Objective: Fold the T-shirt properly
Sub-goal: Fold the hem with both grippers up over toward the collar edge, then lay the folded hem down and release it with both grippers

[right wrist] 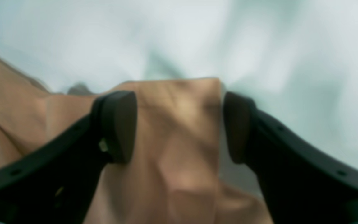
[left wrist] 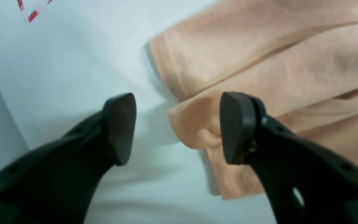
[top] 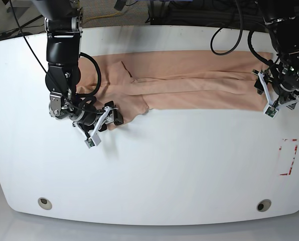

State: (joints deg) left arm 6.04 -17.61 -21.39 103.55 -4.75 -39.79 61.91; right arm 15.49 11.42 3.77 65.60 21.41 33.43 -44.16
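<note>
T-shirt (top: 189, 80): folded lengthwise on the tabletop (top: 179, 165).
Left gripper (left wrist: 179, 127): jaws apart, holding nothing.
Right gripper (right wrist: 179, 127): jaws apart, straddling a cloth corner.

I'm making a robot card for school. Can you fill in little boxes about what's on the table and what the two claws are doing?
thing: peach T-shirt, folded into a long strip
where: far side of the white table
left gripper: open, a shirt corner well below its fingers, not pinched
right gripper: open, fingers either side of a shirt end
mark: red-and-white marker near the table's edge
fold: not finished yet
</note>
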